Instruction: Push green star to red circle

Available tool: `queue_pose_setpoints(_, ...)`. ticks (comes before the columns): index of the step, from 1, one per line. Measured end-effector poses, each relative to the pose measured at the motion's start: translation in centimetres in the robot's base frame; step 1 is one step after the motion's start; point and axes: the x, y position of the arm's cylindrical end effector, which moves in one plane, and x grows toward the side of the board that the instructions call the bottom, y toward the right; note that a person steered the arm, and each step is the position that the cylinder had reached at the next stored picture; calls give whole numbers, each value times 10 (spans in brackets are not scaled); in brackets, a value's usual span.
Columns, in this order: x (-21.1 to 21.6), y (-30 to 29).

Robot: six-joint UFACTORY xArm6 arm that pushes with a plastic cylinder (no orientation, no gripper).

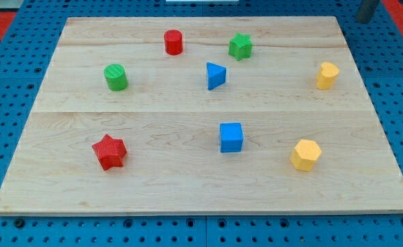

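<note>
Near the view's top, small green plastic star block (240, 46) sits right of red plastic cylinder (173, 42), apart. Likely light, rigid, slides readily, may spin; push its right face, centred. My tip (367, 20) sits top-right, well away. No jaws fitted.

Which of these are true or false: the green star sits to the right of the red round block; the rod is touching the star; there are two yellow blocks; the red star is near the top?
1. The green star sits to the view's right of the red circle. True.
2. My tip is touching the green star. False: it is at the view's top right corner, off the board, far from every block.
3. There are two yellow blocks. True: one at the right, one lower down.
4. The red star is near the top. False: it lies at the lower left.
</note>
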Motion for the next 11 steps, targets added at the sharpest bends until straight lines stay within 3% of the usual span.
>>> queue_pose_setpoints(1,27,-54)
queue_pose_setpoints(5,65,-250)
queue_pose_setpoints(7,111,-256)
queue_pose_setpoints(8,102,-304)
queue_pose_setpoints(9,81,-296)
queue_pose_setpoints(11,91,-368)
